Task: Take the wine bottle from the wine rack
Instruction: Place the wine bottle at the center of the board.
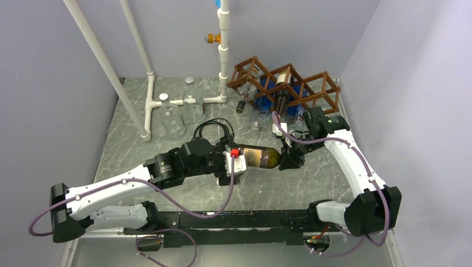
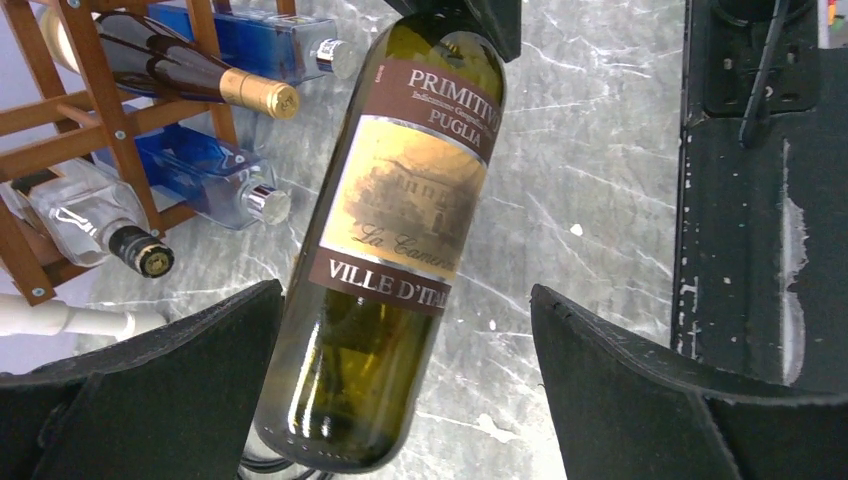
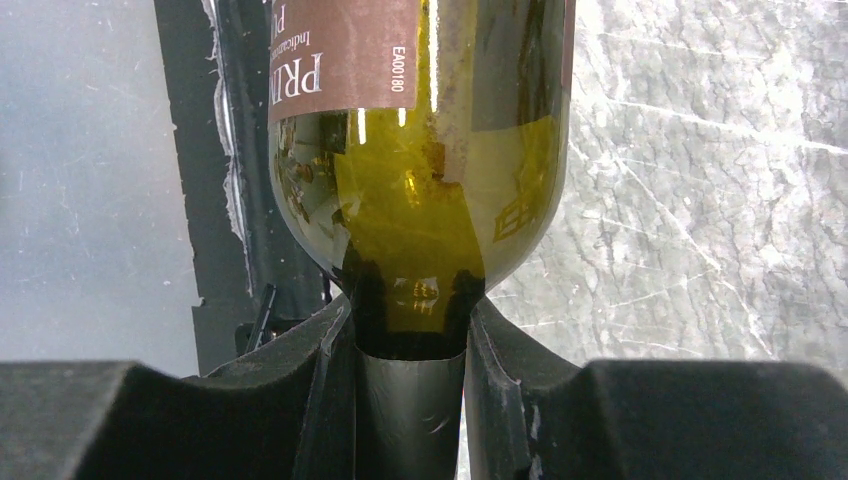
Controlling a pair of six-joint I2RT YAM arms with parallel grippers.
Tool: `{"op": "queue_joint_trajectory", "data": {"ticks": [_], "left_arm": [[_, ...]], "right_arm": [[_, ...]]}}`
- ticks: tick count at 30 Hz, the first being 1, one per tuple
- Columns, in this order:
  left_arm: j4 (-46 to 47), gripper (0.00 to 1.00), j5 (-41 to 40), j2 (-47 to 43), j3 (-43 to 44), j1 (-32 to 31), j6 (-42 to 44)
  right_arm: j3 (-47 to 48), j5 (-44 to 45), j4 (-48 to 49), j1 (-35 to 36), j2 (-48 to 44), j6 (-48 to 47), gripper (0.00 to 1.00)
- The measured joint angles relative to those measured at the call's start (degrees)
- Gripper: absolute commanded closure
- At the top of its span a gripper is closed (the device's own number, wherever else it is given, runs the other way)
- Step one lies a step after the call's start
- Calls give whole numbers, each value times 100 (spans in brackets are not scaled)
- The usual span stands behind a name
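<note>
Handover looks to be the step in hand. The wine bottle [image 1: 260, 157] is already clear of the wine rack [image 1: 289, 83], which stands at the far right of the table. The bottle hangs roughly level over the middle of the table, well apart from the rack.

The right gripper [image 1: 290, 159] is clamped on the bottle's neck, as its wrist view shows. The left gripper [image 1: 237, 161] stands wide, one finger on either side of the bottle's base end, gripping nothing. Whether a pad touches the glass cannot be told.

The next move probably calls for the left jaws to close squarely on the body before the right lets go. Smooth glass held by the neck alone could swing or slip.

The table [image 1: 303, 189] is grey and marbled. White pipes [image 1: 150, 103] and clear jars [image 1: 193, 108] sit at the far left, other bottles [image 2: 180, 70] lie in the rack, and plain lilac-grey walls stand around.
</note>
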Motion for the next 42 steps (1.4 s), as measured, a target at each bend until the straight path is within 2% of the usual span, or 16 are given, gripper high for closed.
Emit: {"op": "queue_joint_trajectory", "data": {"ticks": [17, 31, 42], "left_arm": [[-361, 0, -101, 1104, 938, -61, 476], [-136, 0, -855, 1897, 1034, -560, 1419], [46, 1, -1147, 2457, 1071, -562, 1491]], "right_arm": [[0, 11, 0, 146, 142, -63, 100], [0, 24, -2, 236, 234, -70, 100], [0, 24, -4, 258, 323, -83, 100]]}}
